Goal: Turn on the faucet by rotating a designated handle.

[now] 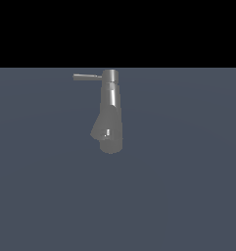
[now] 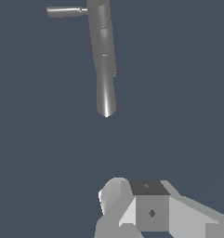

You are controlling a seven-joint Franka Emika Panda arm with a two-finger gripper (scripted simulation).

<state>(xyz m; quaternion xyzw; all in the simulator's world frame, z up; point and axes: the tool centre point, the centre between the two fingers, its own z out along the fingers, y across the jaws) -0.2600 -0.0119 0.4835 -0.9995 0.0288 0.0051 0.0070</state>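
**A:** What sat nearest the wrist camera?

**B:** I saw the claw [image 2: 148, 211] closest, as pale grey blocky parts with a darker square face between them. I could not tell whether its fingers were spread or pressed together, since the tips were not clearly shown. It held nothing that I could see and hung well apart from the fixture.

**A:** And beyond it?

**B:** A flat blue-grey tabletop [image 1: 188, 196], then the faucet [image 1: 109, 110], a grey metallic upright cylinder with a wider angled spout block low down and a short round cap on top. It was the only fixture there.

**A:** Where was the handle?

**B:** The handle [image 1: 87, 76] was a thin straight rod joined to the cap, pointing toward the exterior view's left, roughly level. Nothing touched it.
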